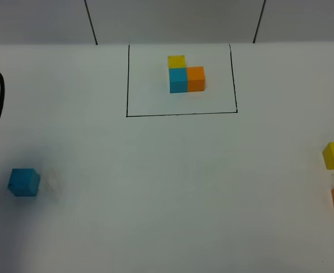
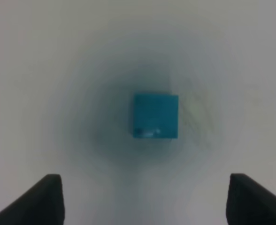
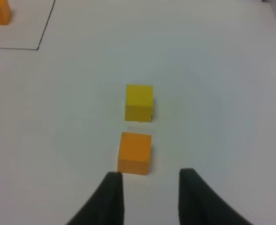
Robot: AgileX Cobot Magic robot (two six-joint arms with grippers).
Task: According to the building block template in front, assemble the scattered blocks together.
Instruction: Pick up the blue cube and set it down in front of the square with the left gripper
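Left end effector [image 2: 145, 201]: spread wide, empty, hovering over cyan block [image 2: 155, 116] on tabletop [image 1: 155, 199]. Right end effector [image 3: 149, 197]: partly spread, empty, near orange block [image 3: 135, 153]; yellow block [image 3: 139, 102] just beyond. Template [image 1: 184, 74] sits far-centre.

Lab test bench: white table [image 1: 155, 199], black-framed building block template [image 1: 179, 79]

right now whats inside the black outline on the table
Inside the black outline: three touching cubes in an L, a yellow cube at the back, a cyan cube in front of it, an orange cube right of the cyan. The table under them is covered.
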